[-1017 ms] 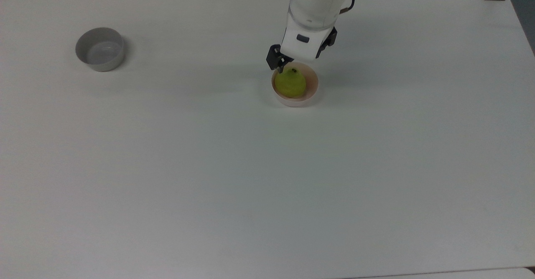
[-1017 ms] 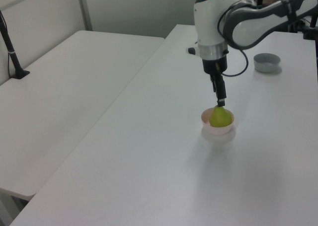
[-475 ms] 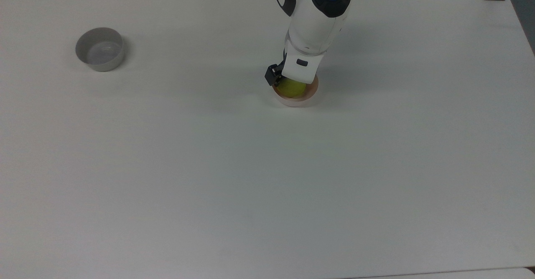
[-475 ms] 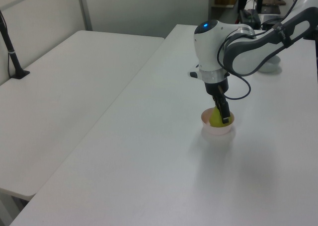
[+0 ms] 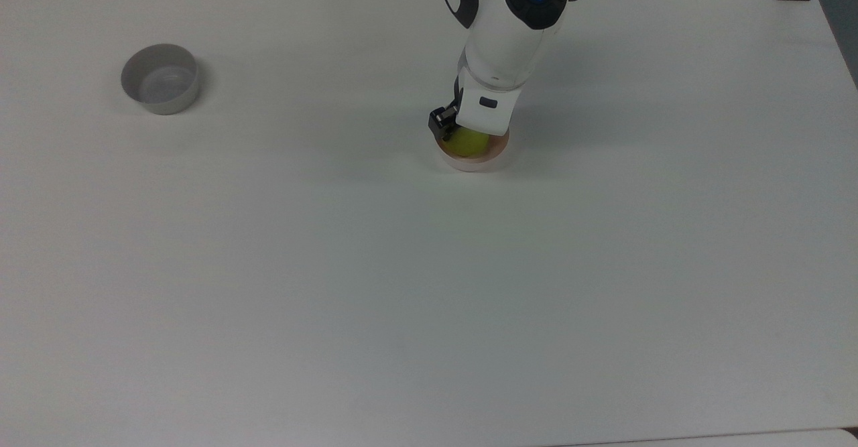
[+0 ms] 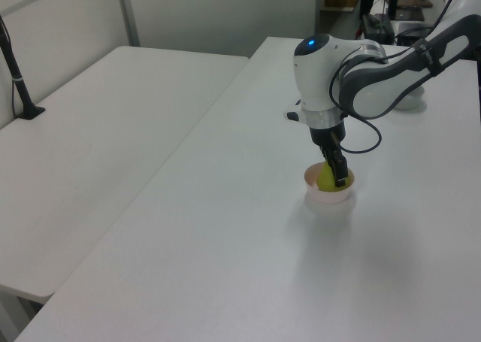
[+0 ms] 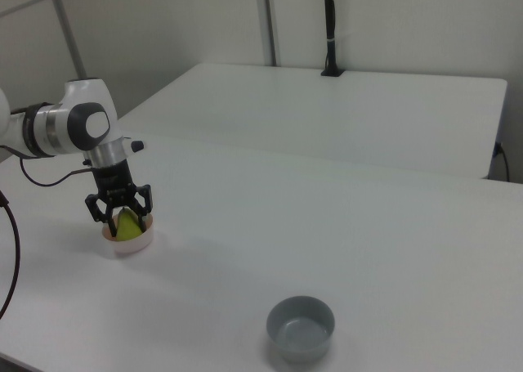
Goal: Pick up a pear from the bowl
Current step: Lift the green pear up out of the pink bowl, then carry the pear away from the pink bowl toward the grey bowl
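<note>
Pear (image 7: 127, 223) seated in the pink bowl (image 7: 131, 243), yellow-green, narrow end up; straddled by the jaws. Gripper (image 7: 119, 209) is lowered over the bowl, and in the right view the two dark fingers (image 7: 96, 210) are seen closed on the pear, one on each side of the fruit, with no gap apparently left on either flank; the squeeze is judged to be made already. In the left view one finger is seen low against the pear's side, at about rim height. The step just done is taken to be the closing. For a sound grip, the jaws are best kept centred on the fruit's broad lower body, not the tapered neck, where a rounded skin is likely to slip upward. Fingertips should be kept inside the bowl wall, so the rim is not pinched or dragged. A straight vertical lift is best next. Bowl looks light; it may ride up if nudged. Grey bowl (image 5: 160, 88) stands well apart from the jaws on the desk (image 5: 402, 286), out of the way.
</note>
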You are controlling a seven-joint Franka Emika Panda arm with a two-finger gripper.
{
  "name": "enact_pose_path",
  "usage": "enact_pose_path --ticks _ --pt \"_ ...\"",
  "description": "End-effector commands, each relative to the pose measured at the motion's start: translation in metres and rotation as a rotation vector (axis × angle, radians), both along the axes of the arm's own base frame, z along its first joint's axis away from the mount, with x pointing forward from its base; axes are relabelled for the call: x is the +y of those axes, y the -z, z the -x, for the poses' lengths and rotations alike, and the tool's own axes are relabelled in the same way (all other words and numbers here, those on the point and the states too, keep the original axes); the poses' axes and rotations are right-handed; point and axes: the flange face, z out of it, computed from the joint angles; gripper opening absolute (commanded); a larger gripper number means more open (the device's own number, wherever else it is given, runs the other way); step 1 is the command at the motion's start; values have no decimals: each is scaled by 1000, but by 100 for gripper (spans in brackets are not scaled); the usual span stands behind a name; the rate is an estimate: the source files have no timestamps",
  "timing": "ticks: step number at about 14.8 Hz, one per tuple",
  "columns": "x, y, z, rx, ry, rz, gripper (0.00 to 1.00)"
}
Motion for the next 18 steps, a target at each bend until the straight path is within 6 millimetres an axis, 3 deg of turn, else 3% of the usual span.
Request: enact_pose_path --ticks 1,2,4,7,11,13,15,18 --pt "-2 6 1 -11 -46 7 39" --pt "-2 1 1 -15 -46 4 39" --pt "-2 -29 2 -51 -44 -18 38" --pt "-6 -109 -2 -81 -21 -58 38" --pt "-23 -186 5 -108 25 -96 39" --pt "-31 -203 7 -115 44 -117 38" --pt "-39 -204 4 -117 61 -121 38" --pt "-83 -215 -4 -141 146 -128 38"
